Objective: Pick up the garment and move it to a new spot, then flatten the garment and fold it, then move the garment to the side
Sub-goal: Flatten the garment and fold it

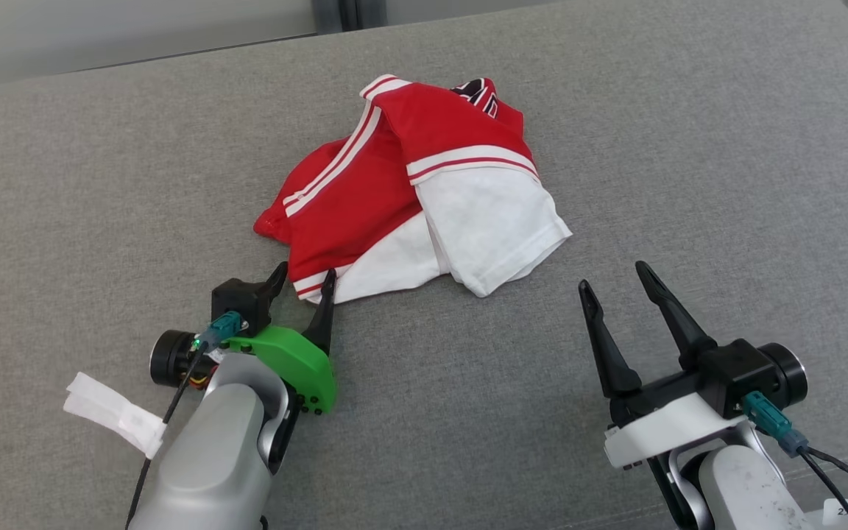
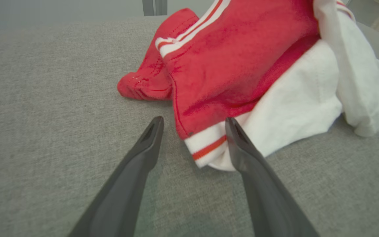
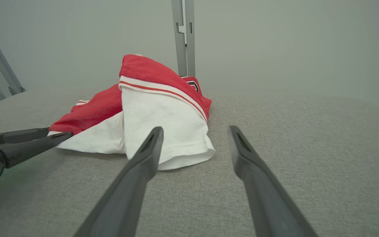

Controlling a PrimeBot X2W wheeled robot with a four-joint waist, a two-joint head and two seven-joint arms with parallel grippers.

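– Grey woven cloth surface all round, pale wall behind. I'm driving this remotely, and the crumpled red-and-white jersey garment sits mid-surface, ahead of both arms. What bites me here?
– Where's your left gripper?
– Jaws spread wide, nothing held, tips down at the near corner. The striped hem lies between the fingers, with one tip right against the white edge and the other on bare cloth beside the red.
– Then I reckon you might pinch only the top layer and the rest drags. Or you snag the grey cloth too.
– Fair. My right gripper is wide open as well, empty, near the white sleeve but apart from it.
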